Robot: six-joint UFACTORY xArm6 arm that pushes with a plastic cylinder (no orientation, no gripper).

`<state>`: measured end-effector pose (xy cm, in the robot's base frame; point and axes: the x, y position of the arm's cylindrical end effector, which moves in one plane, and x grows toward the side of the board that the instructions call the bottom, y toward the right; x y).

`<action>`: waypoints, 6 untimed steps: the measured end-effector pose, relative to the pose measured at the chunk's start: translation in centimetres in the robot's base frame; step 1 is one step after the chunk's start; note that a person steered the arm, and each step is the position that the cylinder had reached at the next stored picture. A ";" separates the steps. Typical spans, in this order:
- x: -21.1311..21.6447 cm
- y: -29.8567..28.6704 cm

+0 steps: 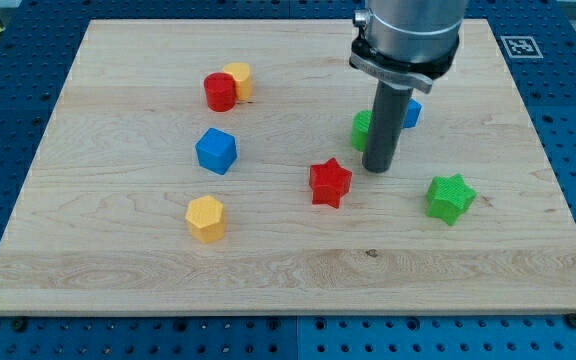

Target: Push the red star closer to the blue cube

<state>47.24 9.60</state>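
The red star lies near the middle of the wooden board. The blue cube sits to its left and slightly higher in the view, a clear gap between them. My tip rests on the board just to the right of the red star and a little above it, close to it but apart from it.
A red cylinder touches a yellow block at upper left. A yellow hexagonal block lies below the blue cube. A green block and a blue block are partly hidden behind the rod. A green star lies at right.
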 end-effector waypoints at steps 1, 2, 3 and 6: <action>2.8 0.0; 3.9 0.0; 5.0 -2.1; 1.8 -8.8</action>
